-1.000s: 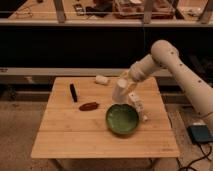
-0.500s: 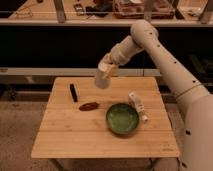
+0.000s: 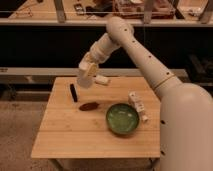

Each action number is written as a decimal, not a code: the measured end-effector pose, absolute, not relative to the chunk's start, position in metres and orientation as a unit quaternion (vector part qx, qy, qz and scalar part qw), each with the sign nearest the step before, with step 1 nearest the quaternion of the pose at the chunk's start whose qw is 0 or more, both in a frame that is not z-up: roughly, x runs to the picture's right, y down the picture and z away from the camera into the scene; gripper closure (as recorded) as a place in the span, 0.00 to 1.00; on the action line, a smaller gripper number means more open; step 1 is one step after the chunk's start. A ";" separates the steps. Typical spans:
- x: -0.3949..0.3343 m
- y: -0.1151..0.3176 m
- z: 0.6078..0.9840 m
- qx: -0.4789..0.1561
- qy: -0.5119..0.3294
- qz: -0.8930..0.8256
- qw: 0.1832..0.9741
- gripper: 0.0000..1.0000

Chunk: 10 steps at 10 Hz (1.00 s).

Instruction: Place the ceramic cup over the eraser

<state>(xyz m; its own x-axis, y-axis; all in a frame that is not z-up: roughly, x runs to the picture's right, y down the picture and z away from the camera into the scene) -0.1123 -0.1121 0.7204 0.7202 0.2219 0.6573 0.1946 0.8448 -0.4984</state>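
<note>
Tapered ceramic cup (image 3: 83,81) hangs in gripper (image 3: 87,73) near eraser (image 3: 73,92).

The gripper (image 3: 88,69), jaws clamped on the ceramic cup (image 3: 83,79), hangs over the wooden table (image 3: 75,136) just beside the eraser (image 3: 74,93).

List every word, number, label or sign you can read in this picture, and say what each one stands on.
None can be read.
The whitish box beside the green bowl bears dark marks, too blurred to read.
The ceramic cup, held in the pincer over the table by the eraser, shows none.
</note>
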 end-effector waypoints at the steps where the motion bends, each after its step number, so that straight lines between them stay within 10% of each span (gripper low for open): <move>1: -0.129 -0.112 0.723 -0.285 -0.372 0.028 0.883 1.00; 10: -0.176 -0.113 0.731 -0.292 -0.366 0.098 0.878 1.00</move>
<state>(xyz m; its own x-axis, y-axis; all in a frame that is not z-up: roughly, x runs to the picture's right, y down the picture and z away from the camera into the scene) -0.1763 -0.1135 0.7312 0.7129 0.3857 0.5857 0.0425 0.8099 -0.5850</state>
